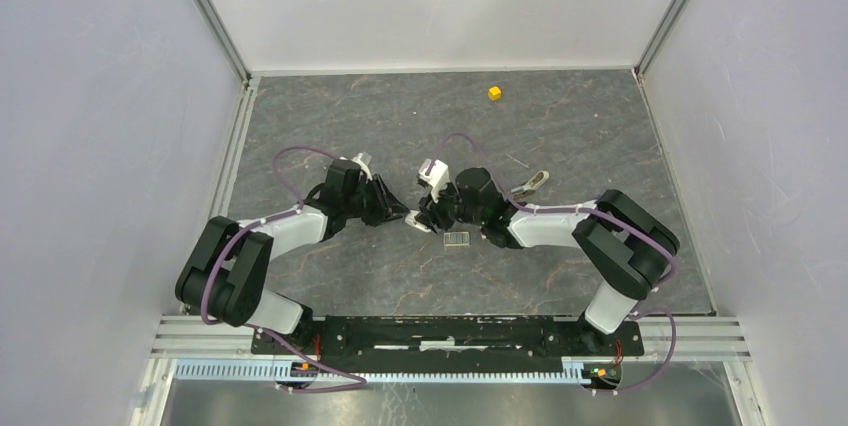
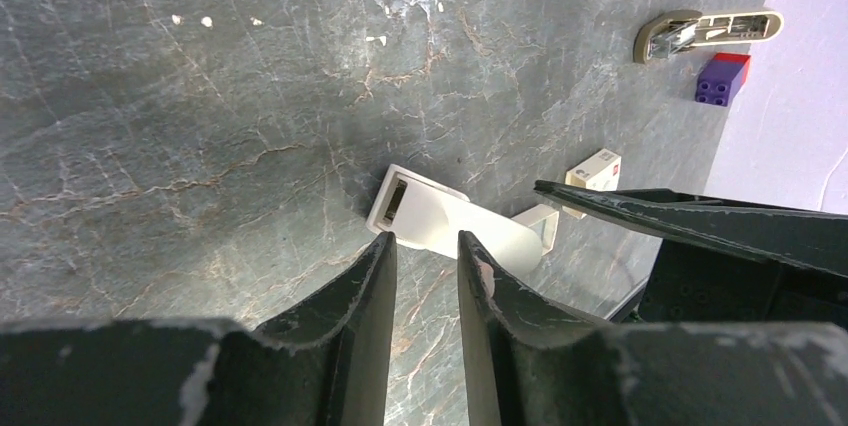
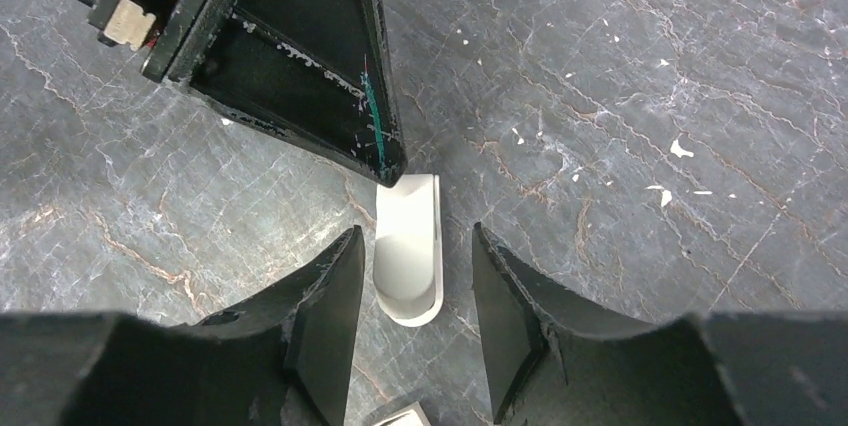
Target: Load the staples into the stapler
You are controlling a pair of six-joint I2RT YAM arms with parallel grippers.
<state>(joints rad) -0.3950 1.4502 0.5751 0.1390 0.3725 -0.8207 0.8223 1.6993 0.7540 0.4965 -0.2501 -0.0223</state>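
The white stapler [image 1: 412, 222] lies flat on the dark stone table between the two grippers. In the left wrist view the stapler [image 2: 450, 224] is just past the tips of my left gripper [image 2: 425, 238], whose jaws stand slightly apart with only table between them. In the right wrist view my right gripper [image 3: 415, 231] is open and straddles the stapler's [image 3: 408, 246] rounded end without touching it. One left finger [image 3: 378, 141] reaches the stapler's far end. The staples [image 1: 456, 238], a small flat block with a pale rim, lie just beside the stapler, partly behind it [image 2: 537, 226].
A beige hinged tool [image 2: 705, 30] and a purple and red block [image 2: 722, 79] lie right of the middle of the table. A small pale box [image 2: 597, 168] sits beyond the stapler. A yellow cube [image 1: 494, 93] rests at the back. White walls enclose the table.
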